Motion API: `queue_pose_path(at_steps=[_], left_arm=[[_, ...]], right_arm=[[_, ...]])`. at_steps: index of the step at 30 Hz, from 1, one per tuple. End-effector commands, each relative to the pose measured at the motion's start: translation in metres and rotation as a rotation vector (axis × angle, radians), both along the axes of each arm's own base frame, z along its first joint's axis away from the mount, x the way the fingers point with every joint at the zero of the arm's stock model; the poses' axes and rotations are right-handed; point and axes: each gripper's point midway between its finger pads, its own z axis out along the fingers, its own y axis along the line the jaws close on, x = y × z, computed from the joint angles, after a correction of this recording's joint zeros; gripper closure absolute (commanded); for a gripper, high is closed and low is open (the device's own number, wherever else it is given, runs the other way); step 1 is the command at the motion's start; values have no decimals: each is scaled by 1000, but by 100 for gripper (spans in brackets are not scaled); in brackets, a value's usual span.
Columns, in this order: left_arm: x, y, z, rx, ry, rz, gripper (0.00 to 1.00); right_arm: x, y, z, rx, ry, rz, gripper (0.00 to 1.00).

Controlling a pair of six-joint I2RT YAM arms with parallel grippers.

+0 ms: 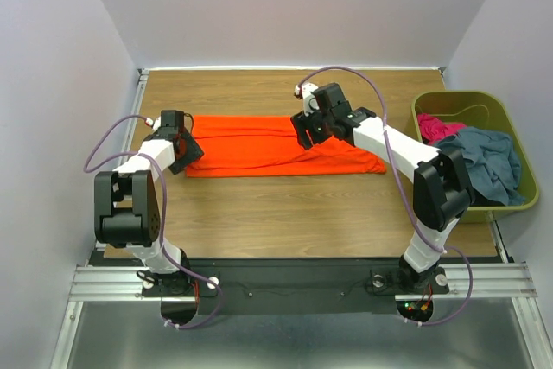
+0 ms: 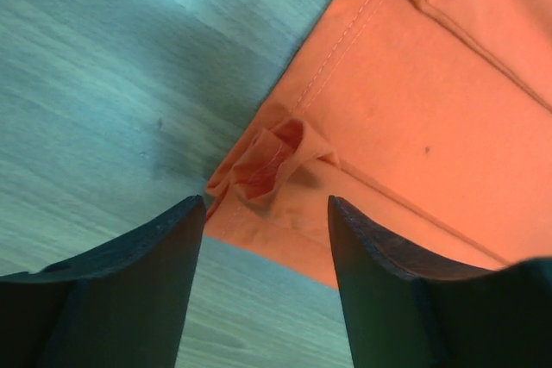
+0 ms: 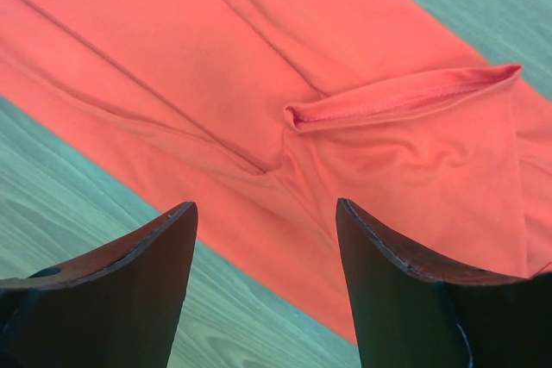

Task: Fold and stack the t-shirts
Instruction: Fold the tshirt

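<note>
The orange t-shirt (image 1: pixel 259 149) lies folded into a long flat strip across the middle of the table. My left gripper (image 1: pixel 187 149) hovers over its left end, open, with nothing between the fingers. In the left wrist view (image 2: pixel 266 213) a bunched corner (image 2: pixel 272 157) of the orange cloth (image 2: pixel 414 101) sits just ahead of the fingertips. My right gripper (image 1: pixel 308 132) stands open above the strip's middle, empty. Its wrist view (image 3: pixel 266 213) shows the orange cloth (image 3: pixel 216 58) with a folded-in sleeve hem (image 3: pixel 405 96). The blue-grey t-shirt (image 1: pixel 491 160) and the magenta t-shirt (image 1: pixel 436 127) lie crumpled in the tub.
An olive-green tub (image 1: pixel 458 94) stands at the table's right edge. Bare wooden tabletop (image 1: pixel 285 213) stretches between the orange strip and the arm bases. White walls close in the back and both sides.
</note>
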Motion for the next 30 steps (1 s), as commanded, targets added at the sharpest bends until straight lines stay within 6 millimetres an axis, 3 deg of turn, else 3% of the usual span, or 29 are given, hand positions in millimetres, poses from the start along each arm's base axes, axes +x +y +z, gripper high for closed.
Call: queue_pose_path(at_steps=[1, 2, 19, 26, 30], left_arm=[[26, -1, 19, -4, -70, 14, 33], [27, -13, 19, -6, -71, -13, 37], [33, -19, 8, -5, -40, -22, 56], [30, -9, 16, 52, -39, -12, 75], [37, -9, 26, 52, -59, -12, 78]], right_arm=[[-2, 8, 11, 35, -41, 42, 28], [-3, 8, 7, 32, -36, 45, 28], [-9, 5, 1, 26, -28, 58, 28], [-11, 29, 4, 38, -50, 170, 29], [-12, 50, -2, 14, -66, 237, 30]])
